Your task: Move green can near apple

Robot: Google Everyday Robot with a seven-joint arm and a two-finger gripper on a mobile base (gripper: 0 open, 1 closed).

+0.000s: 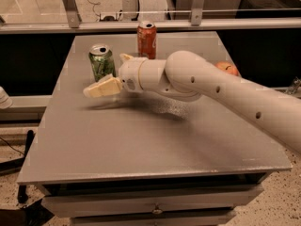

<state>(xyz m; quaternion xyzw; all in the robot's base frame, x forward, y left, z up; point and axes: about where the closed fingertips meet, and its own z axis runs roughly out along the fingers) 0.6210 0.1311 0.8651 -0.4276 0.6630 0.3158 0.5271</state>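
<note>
One green can [101, 61] stands just behind the claw [104, 85].

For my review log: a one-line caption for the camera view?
Open gripper at the green can; red can behind, apple half hidden by the arm.

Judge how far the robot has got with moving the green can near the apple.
Nothing done yet: the green can stands far from the apple. In hand: the open tool is beside the can, not gripping it. Remaining: grasp, carry across, set down by the apple.
</note>
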